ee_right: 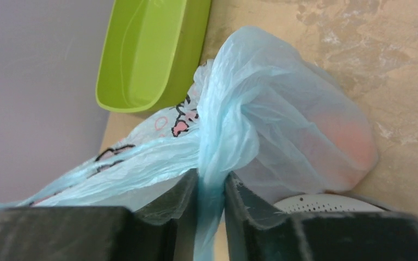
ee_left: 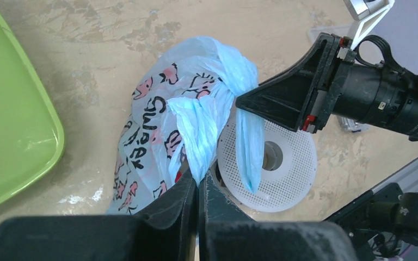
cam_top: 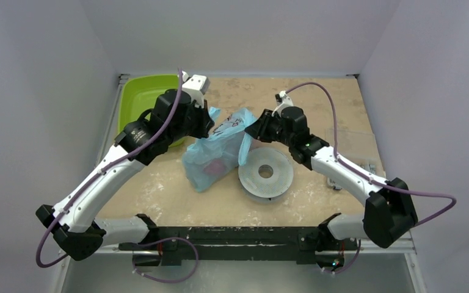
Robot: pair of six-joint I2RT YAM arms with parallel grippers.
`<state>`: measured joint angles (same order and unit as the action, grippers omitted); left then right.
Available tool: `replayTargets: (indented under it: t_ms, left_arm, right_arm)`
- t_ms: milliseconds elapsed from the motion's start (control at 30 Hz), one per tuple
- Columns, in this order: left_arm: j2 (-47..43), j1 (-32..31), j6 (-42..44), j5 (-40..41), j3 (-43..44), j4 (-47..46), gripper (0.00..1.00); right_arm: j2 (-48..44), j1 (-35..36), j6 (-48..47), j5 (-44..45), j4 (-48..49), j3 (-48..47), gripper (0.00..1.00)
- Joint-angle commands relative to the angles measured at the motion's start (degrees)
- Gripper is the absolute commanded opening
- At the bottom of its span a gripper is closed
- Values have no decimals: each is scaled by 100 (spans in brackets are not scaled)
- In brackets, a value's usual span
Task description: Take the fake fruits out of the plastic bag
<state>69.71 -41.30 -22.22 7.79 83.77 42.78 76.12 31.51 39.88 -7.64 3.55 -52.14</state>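
The fake fruits [ee_right: 344,142] show only as a reddish blur through the plastic bag [cam_top: 212,154]; their number and kinds cannot be made out. Far left sits a lime-green tray [cam_top: 139,97]. Next to it, the left gripper [ee_left: 197,184] has its jaws together on one twisted bag handle. The bag slumps between the arms. The right gripper [ee_right: 212,190] pinches the other handle above a white perforated disc [cam_top: 266,174]. The tabletop [cam_top: 323,110] is mottled tan, enclosed by pale grey walls [cam_top: 36,91].
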Motion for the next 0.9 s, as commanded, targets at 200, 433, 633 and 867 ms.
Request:
replayTargets:
  t_ms: [200,433,633,867]
  left_arm:
    - [-727,8,-694,1184,30,97,0]
    - [-1366,7,-1066,1408,-289,7,0]
    - [-1276,3,-983,935,-410,-430,0]
    - [-287,8,-799,540,111,-563,0]
  right_arm:
    - [934,-289,-11,-356,-154,-2089,0]
    - [1985,-1012,185,-934,-325,-3871,0]
    - [3268,-1183,283,-1751,-730,-5752,0]
    - [4385,-1197,-229,-1735,-1675,-7694,26]
